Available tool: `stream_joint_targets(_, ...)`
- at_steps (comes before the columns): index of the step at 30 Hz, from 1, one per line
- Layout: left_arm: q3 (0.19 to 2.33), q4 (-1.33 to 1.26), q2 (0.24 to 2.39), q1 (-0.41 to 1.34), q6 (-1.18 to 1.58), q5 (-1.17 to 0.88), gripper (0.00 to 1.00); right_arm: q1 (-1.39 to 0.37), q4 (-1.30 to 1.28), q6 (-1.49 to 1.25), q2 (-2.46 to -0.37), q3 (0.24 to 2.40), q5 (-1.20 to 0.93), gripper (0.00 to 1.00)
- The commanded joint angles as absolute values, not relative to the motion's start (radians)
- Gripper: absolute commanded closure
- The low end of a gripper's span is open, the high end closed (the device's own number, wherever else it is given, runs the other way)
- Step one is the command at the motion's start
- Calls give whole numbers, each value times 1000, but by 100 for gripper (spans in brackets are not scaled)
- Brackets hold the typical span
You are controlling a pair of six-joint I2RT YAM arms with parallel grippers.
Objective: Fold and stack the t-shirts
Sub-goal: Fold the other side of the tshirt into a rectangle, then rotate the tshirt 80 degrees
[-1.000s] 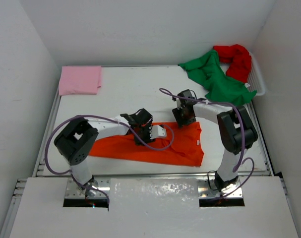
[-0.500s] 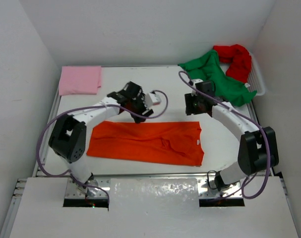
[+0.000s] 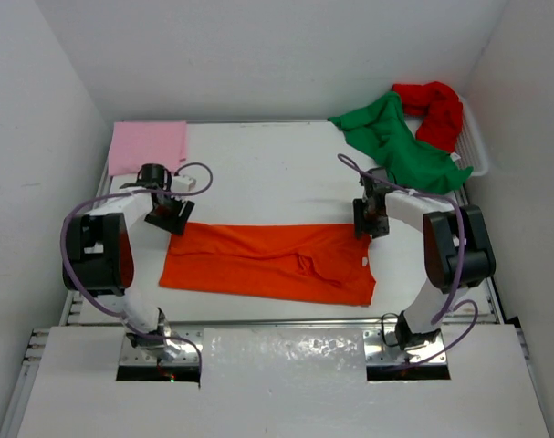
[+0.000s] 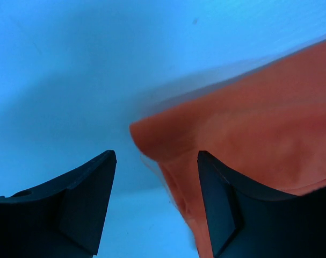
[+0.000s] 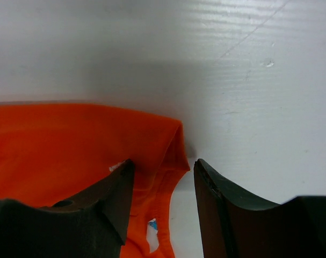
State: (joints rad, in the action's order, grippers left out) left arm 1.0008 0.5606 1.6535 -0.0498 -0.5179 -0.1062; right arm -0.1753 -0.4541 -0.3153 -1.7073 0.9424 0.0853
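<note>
Orange shirt (image 3: 267, 265) is laid flat. Left gripper (image 3: 169, 217) and right gripper (image 3: 368, 226) are held open over its far corners, judged ready to pinch for folding.

**Top external view:** mounted high and behind the arm bases (image 3: 158, 339), which sit at 6 o'clock. It faces down and toward 12 o'clock, far enough back to frame the whole table (image 3: 258, 173).

**Left wrist view:** carried on the left claw (image 4: 156, 156). It looks down between its two dark fingers (image 4: 82, 204), very near the surface, and is partly blurred.

**Right wrist view:** same arrangement on the right claw (image 5: 164, 164), equally close.

**Shared zones:**
- The left wrist and top views both cover the corner of the orange t-shirt (image 3: 258, 265) at 9 o'clock on the table.
- The right wrist and top views both cover its neck-end corner at 3 o'clock.
- The two wrist views cover opposite ends of the shirt.
</note>
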Motion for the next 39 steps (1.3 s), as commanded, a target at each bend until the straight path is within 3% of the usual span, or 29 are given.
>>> stream_joint_targets(1,993,541,1619,-112,-486,-109,40,-164,-448,-336,-1733,951,127,53)
stream_joint_targets(6,966,601,1458,-179,-553,-314,46,-164,-428,-337,-1762,965,118,54)
stream_joint_targets(10,913,771,1394,-179,-953,-515,51,-164,-399,-333,-1767,968,83,55)
stream_joint_targets(23,847,785,1479,-84,-1220,-388,52,-163,-388,-319,-1778,982,60,58)
stream_joint_targets(26,815,713,1479,-77,-1180,-322,61,-163,-387,-321,-1786,989,63,59)
stream_joint_targets(29,810,677,1468,-78,-1151,-285,78,-164,-384,-319,-1801,997,63,64)
stream_joint_targets(33,813,670,1445,-78,-1132,-268,96,-161,-382,-316,-1825,1002,71,75)
stream_joint_targets(39,860,761,1414,-81,-1169,-273,100,-155,-380,-318,-1842,991,83,76)
